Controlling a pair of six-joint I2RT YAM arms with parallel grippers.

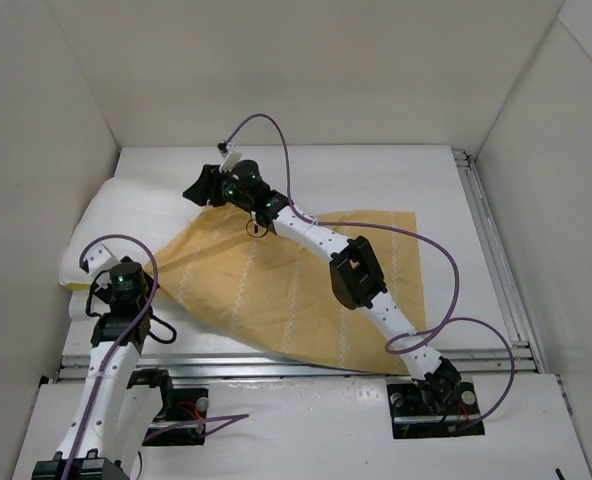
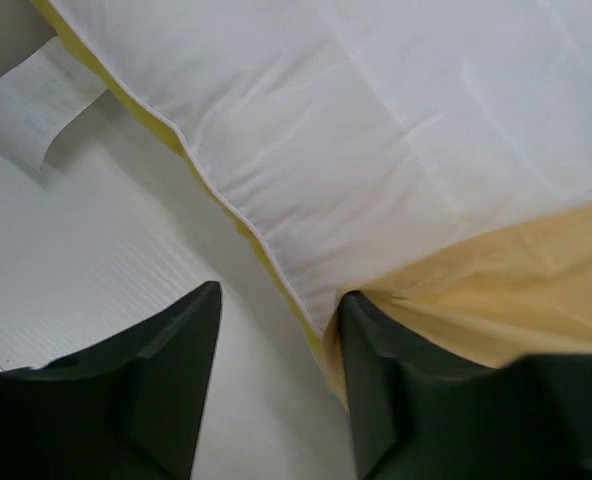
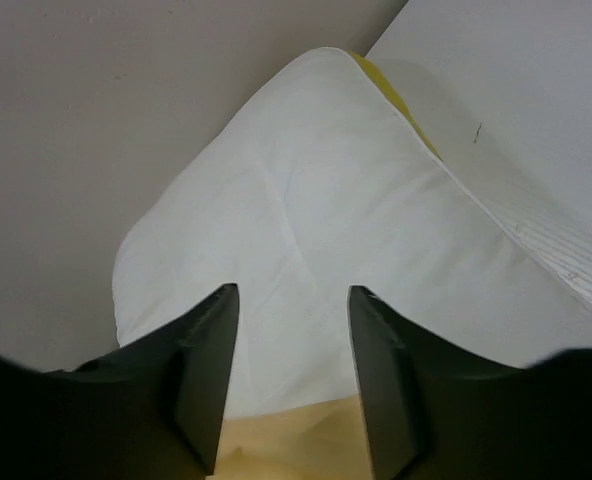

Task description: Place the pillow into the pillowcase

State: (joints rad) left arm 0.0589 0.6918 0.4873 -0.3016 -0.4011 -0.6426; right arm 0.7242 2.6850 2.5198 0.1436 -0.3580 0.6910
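1. Nearest the arm bases, the left gripper is hovering at the pillow's near corner. Its jaws are parted and it is holding nothing. One finger is sitting just beside the pillowcase's hem, where the yellow piping is running out from under it.
2. The pillowcase is lying white-striped yellow-orange face up across the middle of the table. Its left part is covering the pillow's right side. I cannot tell whether the pillow is entering the opening or merely lying beneath the cloth.
3. Farther back, the right gripper is also standing open and empty, poised over the far stretch of the hem.
4. Beyond that, the pillow's bare white bulk is resting against the left wall.
5. The pillow is probably light, soft and springy, bulging and dragging against the cloth. The case is likely thin, limp and prone to bunching. Pinching the hem at both corners seems the best hold.
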